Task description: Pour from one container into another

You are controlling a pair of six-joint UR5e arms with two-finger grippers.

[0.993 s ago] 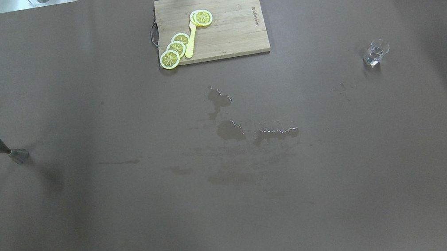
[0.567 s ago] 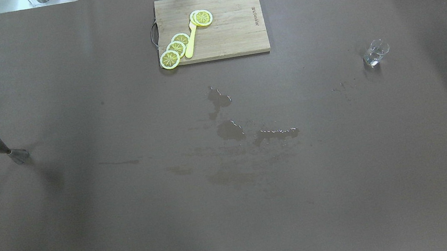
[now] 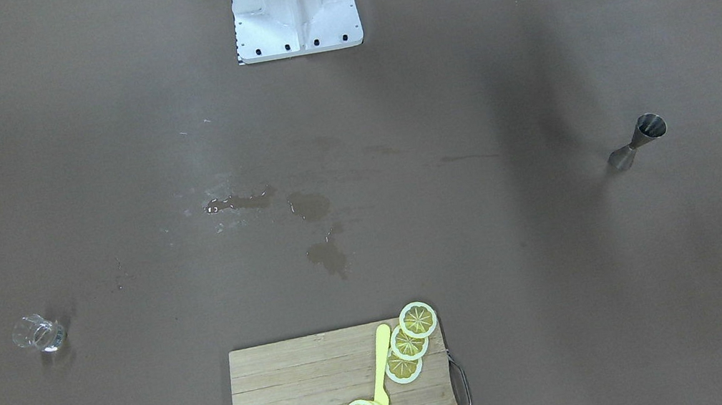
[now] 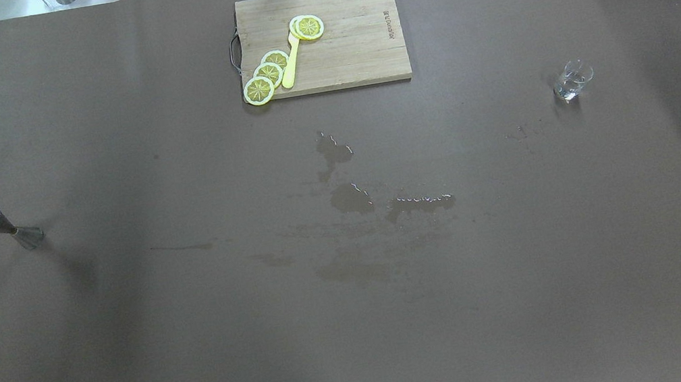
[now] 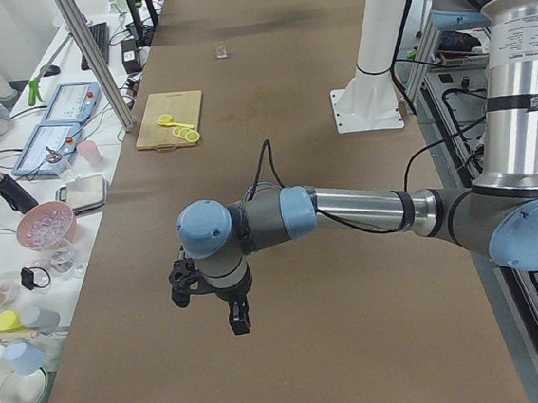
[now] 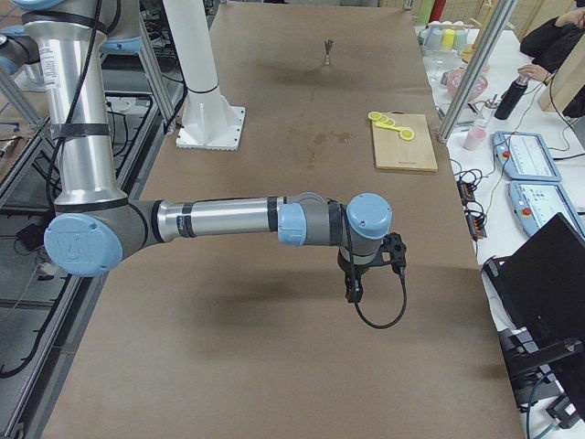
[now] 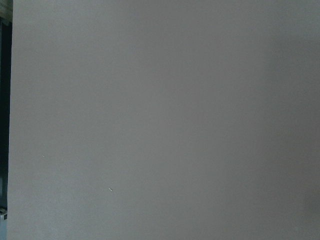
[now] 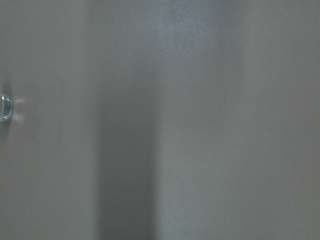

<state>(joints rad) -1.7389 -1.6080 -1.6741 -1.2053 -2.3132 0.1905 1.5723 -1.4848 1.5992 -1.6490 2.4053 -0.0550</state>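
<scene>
Seen from overhead, a steel jigger (image 4: 5, 228) stands at the middle left of the frame on the brown table (image 4: 155, 357). It is well apart from a small clear glass (image 4: 573, 79) at the upper right. Wet patches (image 4: 352, 197) darken the table's centre between the two containers. At top centre, a wooden cutting board (image 4: 360, 54) carries lemon slices (image 4: 267, 74) and a yellow utensil (image 4: 291, 65).

The left end effector (image 5: 205, 296) hangs over bare table at the lower left of the exterior left view. The right end effector (image 6: 370, 272) hangs right of centre in the exterior right view. From these side views it cannot be told whether either is wide or narrow. The right wrist view shows the glass at its left edge.
</scene>
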